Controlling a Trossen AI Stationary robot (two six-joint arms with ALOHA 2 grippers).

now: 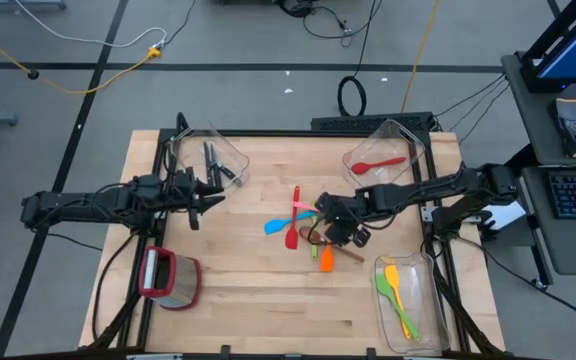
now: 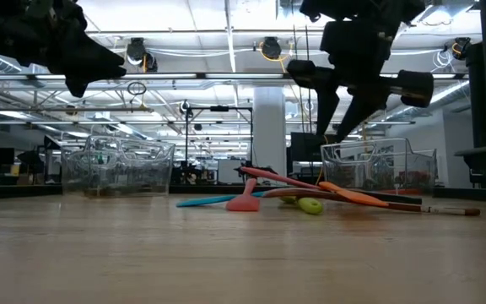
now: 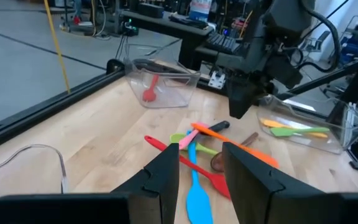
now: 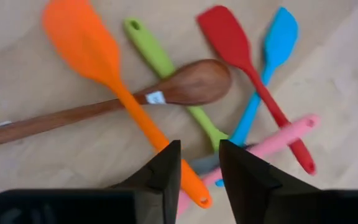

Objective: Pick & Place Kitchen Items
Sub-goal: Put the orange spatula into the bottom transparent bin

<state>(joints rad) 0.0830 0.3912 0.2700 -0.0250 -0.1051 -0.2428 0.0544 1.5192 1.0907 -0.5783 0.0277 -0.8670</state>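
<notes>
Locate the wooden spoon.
High view: the wooden spoon lies right of table centre in the utensil pile, under the orange spatula, below the right gripper.

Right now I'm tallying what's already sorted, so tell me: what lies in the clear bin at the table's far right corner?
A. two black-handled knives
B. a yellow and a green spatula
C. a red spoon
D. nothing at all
C: the high view shows a single red spoon lying inside the far right clear bin; the knives and the yellow and green spatulas sit in other bins.
</notes>
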